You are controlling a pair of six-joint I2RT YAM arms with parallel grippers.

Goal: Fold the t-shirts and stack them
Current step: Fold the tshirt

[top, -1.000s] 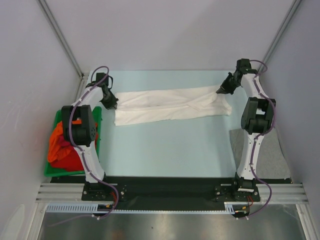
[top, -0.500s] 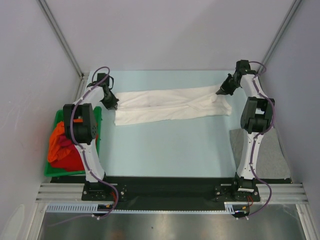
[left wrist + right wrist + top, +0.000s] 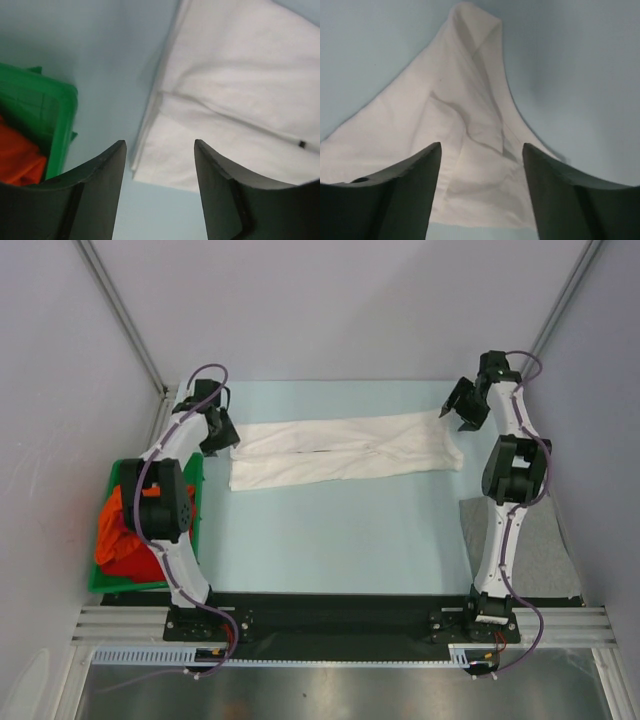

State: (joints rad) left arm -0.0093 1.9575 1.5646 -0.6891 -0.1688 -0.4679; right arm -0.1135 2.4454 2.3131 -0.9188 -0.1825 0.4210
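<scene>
Green bin (image 3: pixel 120 585) sits at the left edge of the frame, against my left arm. An orange t-shirt (image 3: pixel 110 512) and a dark red t-shirt (image 3: pixel 125 562) are heaped inside. Grey t-shirt (image 3: pixel 545 550) lies flat at lower right, partly behind my right arm. Pale blue surface (image 3: pixel 340 540) lies between.

White t-shirt (image 3: pixel 345 450) is a long folded band lying flat across the upper middle.

Left jaws: spread, gripping nothing, hanging over the band's left end (wrist view: its lower corner shows in the gap, bin corner far left, apart from the cloth).

Right jaws: released too, above the right end. Its pointed fold runs up between them.
</scene>
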